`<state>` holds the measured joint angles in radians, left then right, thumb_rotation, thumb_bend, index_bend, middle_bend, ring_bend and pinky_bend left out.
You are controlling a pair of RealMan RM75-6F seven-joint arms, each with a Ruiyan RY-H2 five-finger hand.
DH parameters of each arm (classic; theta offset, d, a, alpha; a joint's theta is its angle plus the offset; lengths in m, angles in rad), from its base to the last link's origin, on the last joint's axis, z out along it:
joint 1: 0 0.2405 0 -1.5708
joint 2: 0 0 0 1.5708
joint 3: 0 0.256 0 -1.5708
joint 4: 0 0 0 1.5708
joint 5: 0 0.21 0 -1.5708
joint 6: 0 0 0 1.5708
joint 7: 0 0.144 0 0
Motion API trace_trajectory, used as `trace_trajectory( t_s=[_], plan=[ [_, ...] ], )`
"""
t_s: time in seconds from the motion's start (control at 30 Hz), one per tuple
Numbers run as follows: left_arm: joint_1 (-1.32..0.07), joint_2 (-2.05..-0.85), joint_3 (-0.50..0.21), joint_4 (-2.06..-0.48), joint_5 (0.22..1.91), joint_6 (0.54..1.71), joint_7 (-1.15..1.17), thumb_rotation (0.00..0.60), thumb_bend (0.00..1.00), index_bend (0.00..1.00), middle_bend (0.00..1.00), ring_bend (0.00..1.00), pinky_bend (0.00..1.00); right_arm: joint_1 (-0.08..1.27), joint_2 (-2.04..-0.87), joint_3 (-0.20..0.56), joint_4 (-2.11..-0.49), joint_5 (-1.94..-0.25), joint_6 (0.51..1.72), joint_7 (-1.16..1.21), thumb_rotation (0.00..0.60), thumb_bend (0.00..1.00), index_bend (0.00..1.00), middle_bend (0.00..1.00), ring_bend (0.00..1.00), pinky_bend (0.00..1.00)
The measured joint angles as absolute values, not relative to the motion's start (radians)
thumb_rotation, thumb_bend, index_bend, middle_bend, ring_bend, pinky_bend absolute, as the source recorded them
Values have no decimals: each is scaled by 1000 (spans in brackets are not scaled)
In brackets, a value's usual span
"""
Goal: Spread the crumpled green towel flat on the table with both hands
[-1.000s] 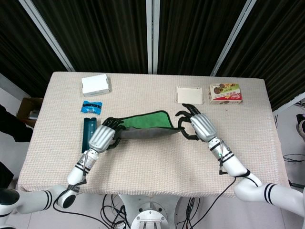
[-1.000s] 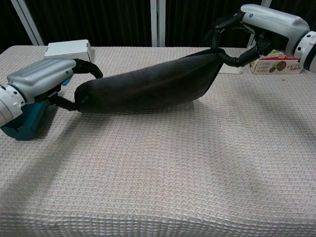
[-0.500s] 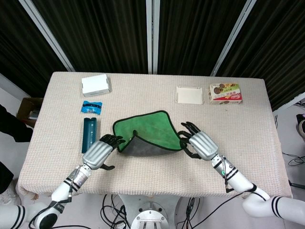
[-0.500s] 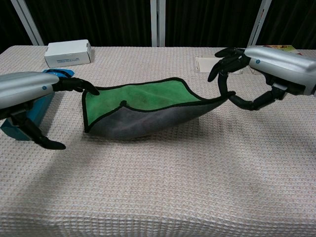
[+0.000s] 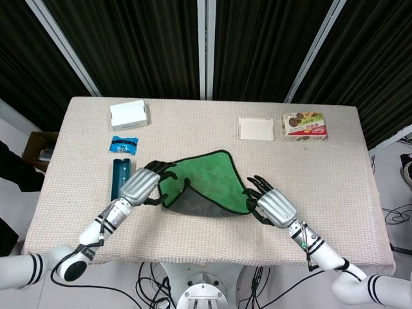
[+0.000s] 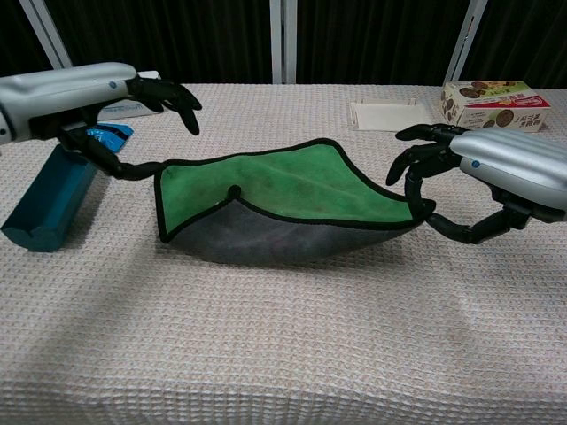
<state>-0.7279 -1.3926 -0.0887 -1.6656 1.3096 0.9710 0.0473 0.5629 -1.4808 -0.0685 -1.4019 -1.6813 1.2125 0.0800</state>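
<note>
Our right hand (image 6: 483,181) pinches the near right corner of the green towel (image 6: 275,190) between thumb and curled fingers, with that corner raised a little off the table (image 6: 292,354). Our left hand (image 6: 106,93) now hovers above and just beside the towel's left edge, fingers spread and holding nothing that we can see; its thumb reaches down close to the cloth, though we cannot tell if it touches.

Compared with half a second ago, the towel lies lower and wider between our two hands. More green face shows, while the grey underside still folds out along the edge nearest us. A second ago it hung in the air as a dark stretched band.

We judge the spreading well advanced but unfinished: the front fold needs flattening, and the left hand would have to regain the edge.

Beyond our left hand lie a teal box (image 6: 49,199), a blue packet (image 5: 123,144) and a white box (image 5: 129,115). Beyond our right hand sit a cream tray (image 5: 256,127) and a biscuit box (image 5: 304,126).
</note>
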Motion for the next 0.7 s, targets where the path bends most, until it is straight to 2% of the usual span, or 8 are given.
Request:
trace_trajectory(
  t_s=[0.23,0.5,0.7],
  plan=[
    [-854,-1489,-143,-1525,1145,785,110,600,249,287,78,105,135,566,-1491,-49,-1394,-1679,1208,90,600,399,680,250,0,0],
    [-934,-1553,-153,-1482,864,749,311,600,223,297,64,105,136,565,-1498,-44,-1386,-1686,1213,106,600,400,680,250,0,0],
    [-986,-1557,-155,-1504,664,700,358,600,236,332,63,104,136,561,-1498,-42,-1384,-1687,1216,119,600,400,680,250,0,0]
  ],
)
